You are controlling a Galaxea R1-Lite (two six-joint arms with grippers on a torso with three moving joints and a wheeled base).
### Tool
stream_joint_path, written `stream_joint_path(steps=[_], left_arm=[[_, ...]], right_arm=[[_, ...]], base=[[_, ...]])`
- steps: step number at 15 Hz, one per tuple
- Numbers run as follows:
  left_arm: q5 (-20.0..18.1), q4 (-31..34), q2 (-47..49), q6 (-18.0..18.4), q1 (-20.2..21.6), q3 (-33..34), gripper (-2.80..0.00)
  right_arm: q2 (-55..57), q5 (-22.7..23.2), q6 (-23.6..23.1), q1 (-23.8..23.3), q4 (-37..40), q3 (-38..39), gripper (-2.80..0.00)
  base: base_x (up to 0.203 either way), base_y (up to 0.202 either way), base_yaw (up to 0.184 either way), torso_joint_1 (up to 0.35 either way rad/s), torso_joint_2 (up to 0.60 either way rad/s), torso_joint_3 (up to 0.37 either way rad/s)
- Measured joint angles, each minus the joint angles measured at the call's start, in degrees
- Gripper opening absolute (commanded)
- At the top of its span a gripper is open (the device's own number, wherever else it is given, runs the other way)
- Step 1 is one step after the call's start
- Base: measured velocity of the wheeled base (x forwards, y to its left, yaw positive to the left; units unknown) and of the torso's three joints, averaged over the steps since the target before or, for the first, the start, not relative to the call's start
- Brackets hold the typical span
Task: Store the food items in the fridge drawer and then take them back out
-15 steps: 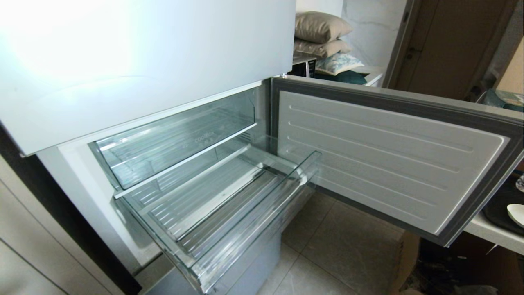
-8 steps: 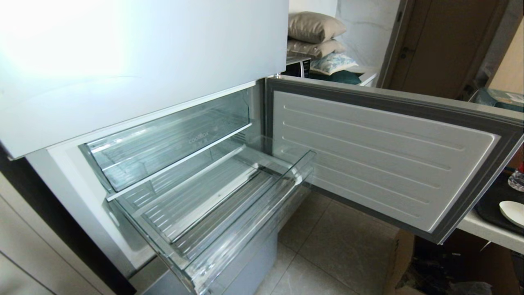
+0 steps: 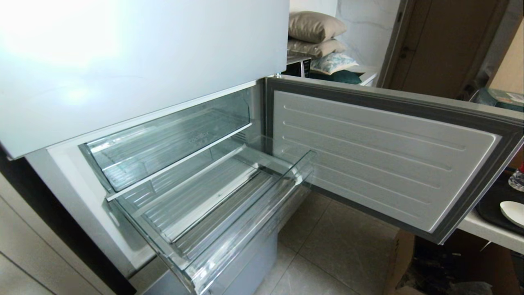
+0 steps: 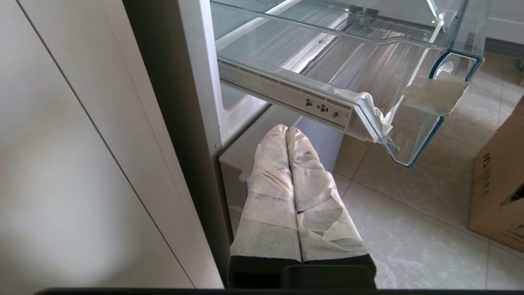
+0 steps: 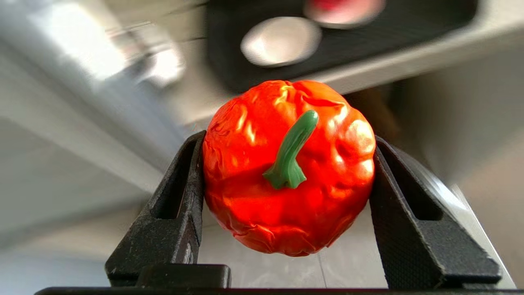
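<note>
the orange-red fruit (image 5: 288, 168) is clamped between the black fingers (image 5: 172, 209) of the right claw (image 5: 286, 196), stem towards the wrist camera, with a surface bearing a dark tray (image 5: 409, 37) blurred behind it. the fridge drawer (image 3: 245, 229) is pulled out and nothing is seen in it. the storing step is judged to be in hand: the fruit must be carried over the drawer's clear front lip, lowered onto the ribbed floor and released. the left claw (image 4: 286, 133) is held pressed together, empty, low beside the fridge.

Fridge drawer (image 3: 229, 213) pulled out under lettered bin (image 3: 172, 139) — open door (image 3: 389, 159) right, pillows (image 3: 315, 37) behind.
</note>
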Motion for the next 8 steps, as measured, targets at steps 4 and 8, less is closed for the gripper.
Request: stream_joint_path(steps=[4, 8], left_arm=[[0.02, 0.00, 0.00, 0.00, 0.02, 0.00, -2.80], [0.02, 0.00, 0.00, 0.00, 0.02, 0.00, -2.80]], right_arm=[[19.62, 3.45, -0.20, -7.86, -5.67, -6.13, -2.80], [34.84, 7.62, 0.01, -9.26, -6.60, -16.98, -2.80]], base=[[0.000, 0.000, 0.000, 0.000, 0.00, 0.000], [0.000, 0.000, 0.000, 0.000, 0.00, 0.000]])
